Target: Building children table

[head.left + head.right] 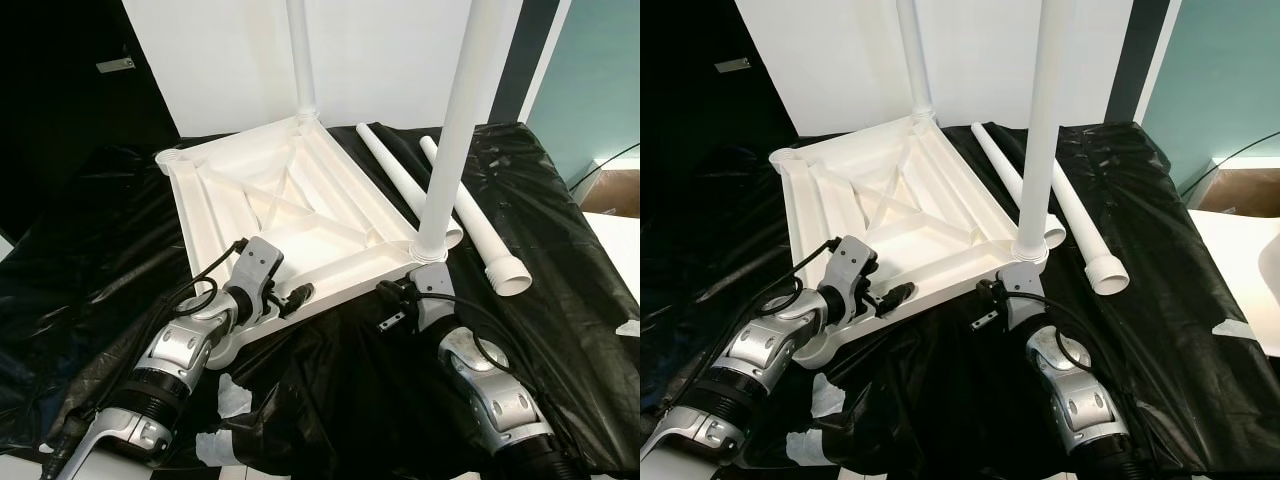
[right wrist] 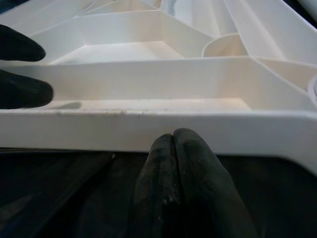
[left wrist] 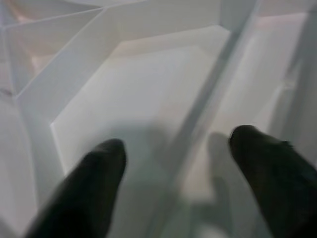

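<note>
At frame centre the upturned tabletop (image 1: 270, 205) carries two legs. Our left gripper (image 3: 173, 173) straddles a rib just inside its near rim, fingers spread; our right gripper (image 2: 181, 148), fingers pressed together, touches the rim. We should brace the rim steadily.

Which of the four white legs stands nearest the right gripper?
The upright leg at the tabletop's near corner, just above the right gripper; the other upright one is farther, two lie loose.

Head stereo pair looks forward-down at upturned tabletop (image 1: 290, 215); both wrist cameras sit close, facing its ribbed underside along own fingers (image 3: 94, 183).
</note>
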`<state>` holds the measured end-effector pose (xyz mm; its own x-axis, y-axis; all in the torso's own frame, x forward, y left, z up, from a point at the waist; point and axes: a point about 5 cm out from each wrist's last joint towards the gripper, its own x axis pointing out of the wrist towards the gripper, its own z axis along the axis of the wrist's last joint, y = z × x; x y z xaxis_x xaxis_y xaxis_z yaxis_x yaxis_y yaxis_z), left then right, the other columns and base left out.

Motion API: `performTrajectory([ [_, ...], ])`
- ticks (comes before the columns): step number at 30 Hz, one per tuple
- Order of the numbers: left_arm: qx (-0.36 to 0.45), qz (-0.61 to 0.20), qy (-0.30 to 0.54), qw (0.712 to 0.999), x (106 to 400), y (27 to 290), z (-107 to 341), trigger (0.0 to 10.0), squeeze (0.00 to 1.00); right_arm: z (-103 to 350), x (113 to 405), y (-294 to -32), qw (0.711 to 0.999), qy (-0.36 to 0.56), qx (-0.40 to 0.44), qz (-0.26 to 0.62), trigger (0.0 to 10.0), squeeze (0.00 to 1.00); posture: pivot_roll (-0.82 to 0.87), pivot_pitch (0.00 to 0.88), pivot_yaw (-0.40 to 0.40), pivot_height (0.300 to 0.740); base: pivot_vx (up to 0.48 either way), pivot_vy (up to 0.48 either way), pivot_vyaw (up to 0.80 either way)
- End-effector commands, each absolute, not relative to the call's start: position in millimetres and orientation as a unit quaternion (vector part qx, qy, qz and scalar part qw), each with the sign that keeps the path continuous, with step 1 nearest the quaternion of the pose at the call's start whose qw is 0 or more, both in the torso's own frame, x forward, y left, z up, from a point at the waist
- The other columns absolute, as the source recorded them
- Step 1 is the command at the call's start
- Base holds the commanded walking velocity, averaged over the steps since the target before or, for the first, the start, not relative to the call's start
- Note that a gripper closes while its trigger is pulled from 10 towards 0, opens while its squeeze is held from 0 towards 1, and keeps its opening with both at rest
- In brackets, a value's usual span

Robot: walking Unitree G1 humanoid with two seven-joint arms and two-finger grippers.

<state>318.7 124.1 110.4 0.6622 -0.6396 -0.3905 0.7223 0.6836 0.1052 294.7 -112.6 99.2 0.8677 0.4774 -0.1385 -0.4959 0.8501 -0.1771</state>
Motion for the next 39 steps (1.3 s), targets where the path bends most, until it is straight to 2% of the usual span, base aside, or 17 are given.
performTrajectory([
  [1, 0.136, -0.43, 0.224, 0.864, 301, 119, 86, 0.0, 0.0, 96, 301, -104, 0.953, 0.046, -0.122, 0.273, 10.0, 0.0, 0.0, 0.0, 0.083, 0.74, 0.0, 0.0, 0.0],
  [7, 0.111, -0.488, 0.221, 0.837, 286, 107, 89, 0.0, 0.0, 102, 321, -101, 0.952, 0.044, -0.132, 0.274, 10.0, 0.0, 0.03, 0.0, 0.074, 0.74, 0.0, 0.0, 0.0],
  [21, 0.064, -0.532, 0.22, 0.815, 269, 94, 91, 0.0, 0.0, 112, 342, -85, 0.952, 0.017, -0.139, 0.271, 10.0, 0.0, 0.03, 0.0, 0.085, 0.74, 0.0, 0.0, 0.0],
  [24, 0.053, -0.537, 0.213, 0.815, 269, 92, 94, 0.0, 0.0, 112, 343, -85, 0.952, 0.013, -0.142, 0.27, 10.0, 0.0, 0.03, 0.0, 0.087, 0.74, 0.0, 0.0, 0.0],
  [29, 0.054, -0.494, 0.164, 0.852, 283, 91, 103, 0.0, 0.0, 110, 344, -86, 0.954, 0.011, -0.14, 0.266, 10.0, 0.0, 0.02, 0.0, 0.087, 0.74, 0.0, 0.0, 0.0],
  [30, 0.053, -0.475, 0.152, 0.865, 289, 92, 105, 3.0, 0.0, 110, 343, -86, 0.954, 0.009, -0.138, 0.268, 10.0, 0.0, 0.02, 0.0, 0.084, 0.74, 0.0, 0.0, 0.0],
  [31, 0.052, -0.461, 0.145, 0.874, 293, 94, 107, 3.0, 0.0, 110, 342, -85, 0.954, 0.008, -0.136, 0.269, 10.0, 0.0, 0.02, 0.0, 0.084, 0.74, 0.0, 0.0, 0.0],
  [32, 0.043, -0.447, 0.129, 0.884, 298, 95, 111, 10.0, 0.0, 109, 341, -84, 0.953, 0.006, -0.135, 0.27, 10.0, 0.0, 0.02, 0.0, 0.084, 0.74, 0.0, 0.0, 0.0],
  [34, 0.033, -0.433, 0.111, 0.894, 303, 97, 117, 10.0, 0.0, 109, 340, -83, 0.953, 0.004, -0.135, 0.271, 10.0, 0.0, 0.02, 0.0, 0.084, 0.74, 0.0, 0.0, 0.0],
  [39, 0.078, -0.409, 0.083, 0.905, 310, 106, 131, 10.0, 0.0, 110, 337, -83, 0.955, -0.003, -0.122, 0.272, 10.0, 0.0, 0.02, 0.0, 0.078, 0.74, 0.0, 0.0, 0.0],
])
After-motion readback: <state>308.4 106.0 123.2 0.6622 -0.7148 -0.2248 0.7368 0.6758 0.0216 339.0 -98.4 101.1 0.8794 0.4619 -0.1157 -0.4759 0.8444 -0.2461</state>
